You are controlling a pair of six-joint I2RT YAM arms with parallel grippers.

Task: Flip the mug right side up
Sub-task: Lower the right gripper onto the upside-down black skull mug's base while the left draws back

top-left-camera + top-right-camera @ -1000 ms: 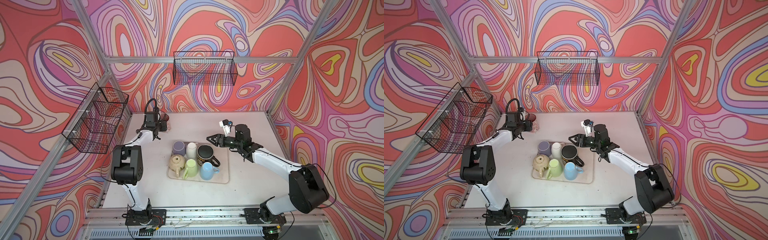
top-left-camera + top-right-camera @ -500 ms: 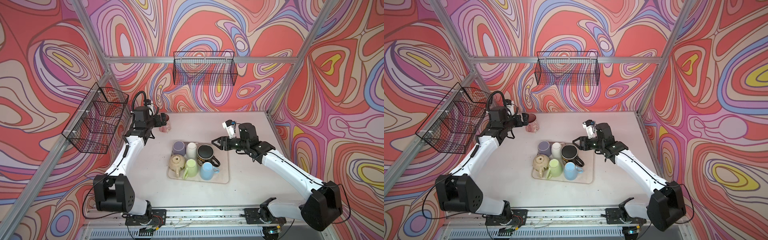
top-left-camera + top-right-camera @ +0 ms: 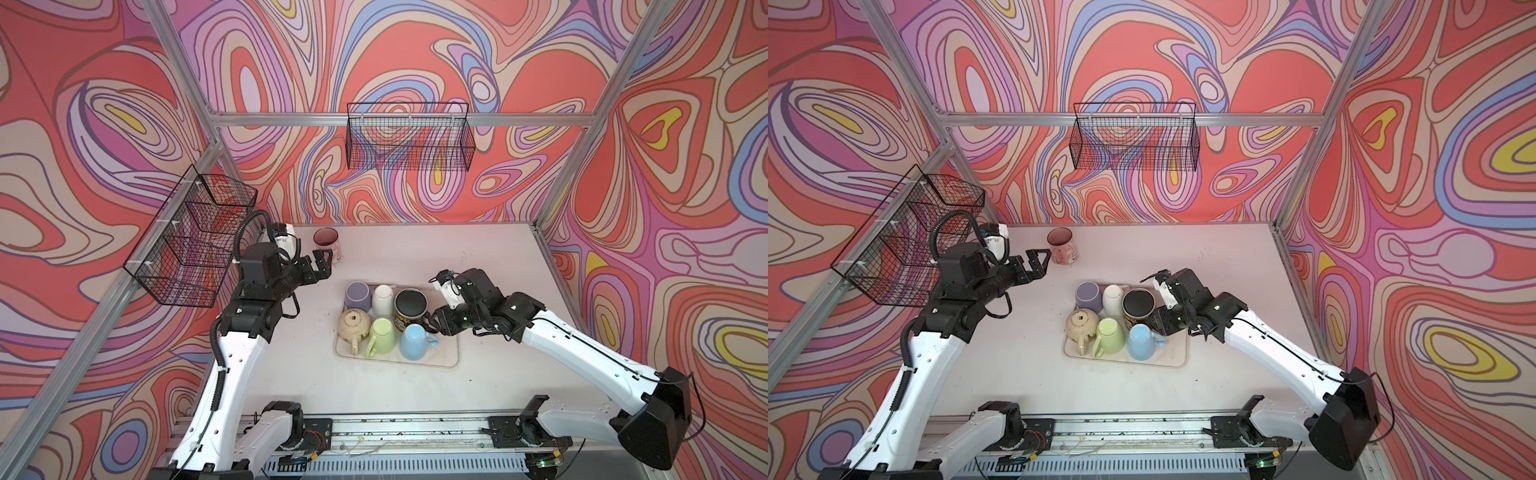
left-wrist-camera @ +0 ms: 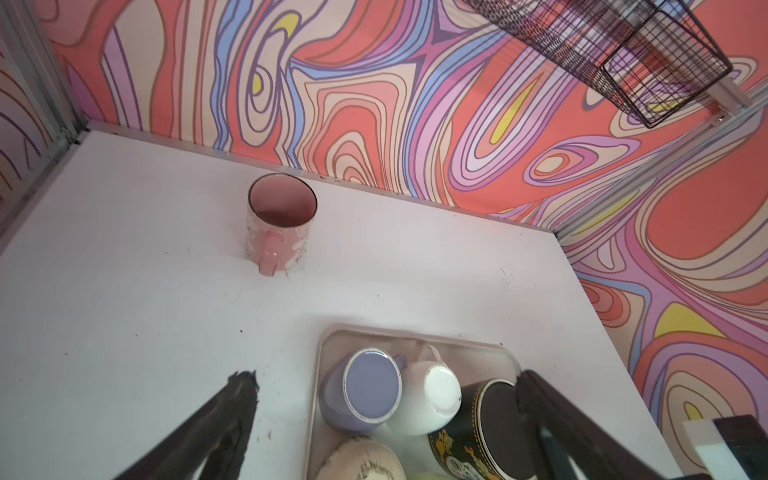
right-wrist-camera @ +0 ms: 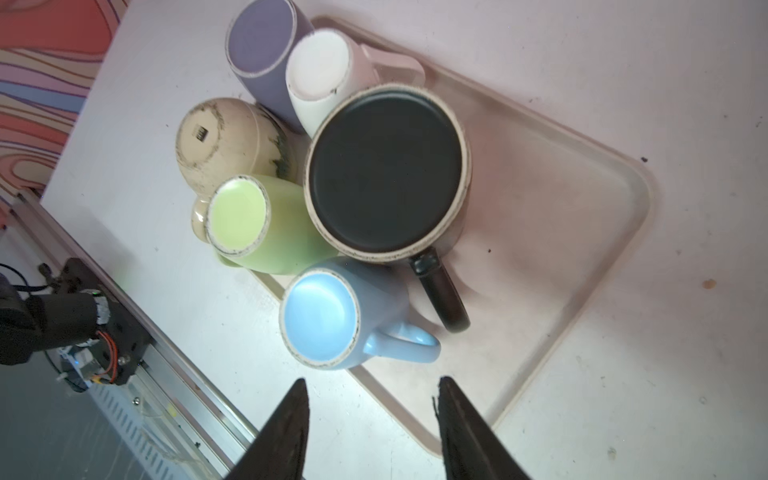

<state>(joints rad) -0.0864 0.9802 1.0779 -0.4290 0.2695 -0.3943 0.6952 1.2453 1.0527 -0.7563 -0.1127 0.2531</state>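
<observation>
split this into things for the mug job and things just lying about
Job: pink mug, upright; upside-down purple mug, white mug, black mug, beige mug, green mug, blue mug; tray.
Lying about: back wire basket; side wire basket.

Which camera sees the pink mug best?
The left wrist view: the pink mug stands close and whole, open mouth up, handle facing the camera. Both top views show it small and far away. The right wrist view misses it.

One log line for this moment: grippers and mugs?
pink mug: upright on table | left gripper: open, high above the table, not touching | right gripper: open, empty, near blue mug | blue mug: upside down on tray
</observation>
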